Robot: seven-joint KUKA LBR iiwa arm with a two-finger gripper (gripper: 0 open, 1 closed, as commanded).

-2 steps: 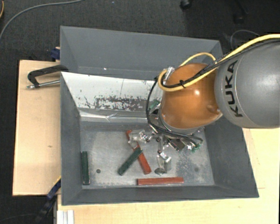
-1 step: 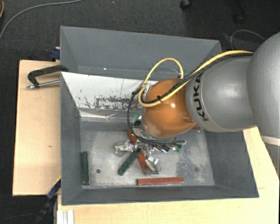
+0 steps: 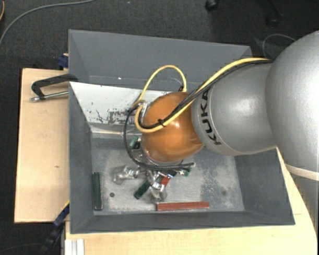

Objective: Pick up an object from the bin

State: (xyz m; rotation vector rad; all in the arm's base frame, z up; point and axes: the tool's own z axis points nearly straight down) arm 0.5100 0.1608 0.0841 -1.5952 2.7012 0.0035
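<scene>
Since the orange cover [image 3: 167, 132] on the wrist is parked right over the middle of the grey bin [image 3: 78, 147], the jaws are mostly hidden, so whether they're spread or pressed together honestly can't be told. Nothing can be seen pinched between them either.

Just below the cover, a small heap [image 3: 150, 180] of loose bits is spotted on the middle of the bin floor, and that's what the wrist is lowered onto. A silvery metal piece [image 3: 126, 174] is poking out on the heap's left side, a short dark green piece [image 3: 142, 190] is tilted at its front, and a little green bit [image 3: 185, 172] is seen on its right. The rest is too jumbled to be sorted out.

Away from the heap, a flat reddish-brown bar [image 3: 183, 205] is laid along the front wall, and a long dark green strip [image 3: 97, 190] is laid beside the left wall near the front-left corner. A yellow cable [image 3: 161, 72] is looped over the cover.
</scene>
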